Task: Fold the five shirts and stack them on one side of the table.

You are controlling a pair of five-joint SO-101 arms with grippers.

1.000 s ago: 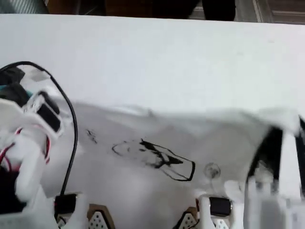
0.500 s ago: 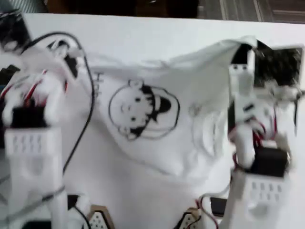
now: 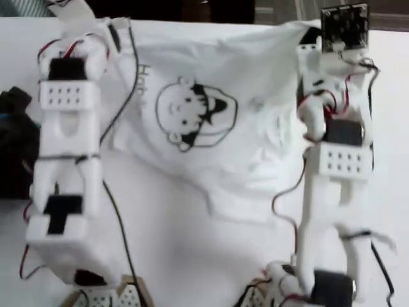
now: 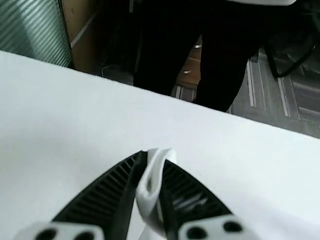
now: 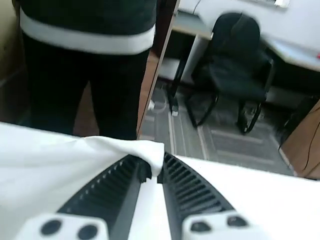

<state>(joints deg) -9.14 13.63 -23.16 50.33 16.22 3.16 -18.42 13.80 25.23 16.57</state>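
High view shows me the shirt point(image 3: 255, 153) draped over the counter point(image 3: 192, 256); left jaws and right jaws each pinch its far edge.

2 arms point(image 3: 64, 134) point(image 3: 335, 160) outstretched, grippers point(image 4: 152, 157) point(image 5: 155, 167) clamped (on shirt point(image 3: 192, 160))

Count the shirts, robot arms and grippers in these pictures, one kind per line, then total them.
White fabric shirt with a black cartoon face print: 1
White robot arms, left arm and right arm: 2
Black-jawed grippers, left gripper and right gripper, each shut on the shirt: 2
Total: 5
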